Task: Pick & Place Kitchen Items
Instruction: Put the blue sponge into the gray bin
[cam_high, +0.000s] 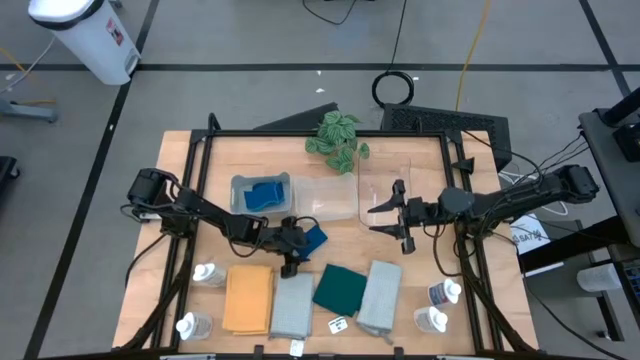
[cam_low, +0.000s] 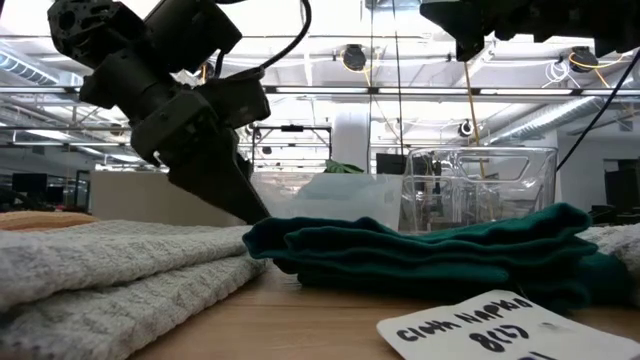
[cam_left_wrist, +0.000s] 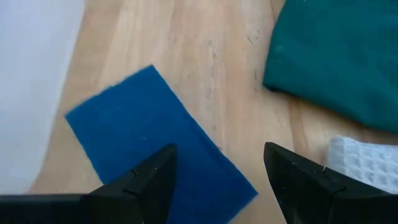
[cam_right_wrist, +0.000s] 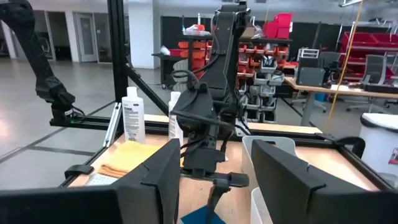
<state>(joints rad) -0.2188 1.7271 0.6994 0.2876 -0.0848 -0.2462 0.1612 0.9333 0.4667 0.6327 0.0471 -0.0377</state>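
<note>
A blue sponge (cam_high: 316, 237) lies flat on the wooden table next to the clear bins; it also shows in the left wrist view (cam_left_wrist: 155, 143). My left gripper (cam_high: 303, 250) is open just above it, one finger over the sponge and the other over bare wood (cam_left_wrist: 217, 180). Two more blue sponges (cam_high: 262, 193) lie in the left clear bin (cam_high: 240, 183). Orange (cam_high: 248, 298), grey-blue (cam_high: 292, 305), dark green (cam_high: 340, 288) and grey (cam_high: 380, 293) cloths lie in a row near the front edge. My right gripper (cam_high: 380, 217) is open and empty beside the right clear bin (cam_high: 400, 170).
White squeeze bottles stand at the front left (cam_high: 205, 272) (cam_high: 193, 325) and front right (cam_high: 445, 292) (cam_high: 432, 320). A leafy plant (cam_high: 335, 135) stands at the far edge. A white label card (cam_high: 338, 324) lies in front of the cloths. A black frame (cam_high: 195, 160) rings the table.
</note>
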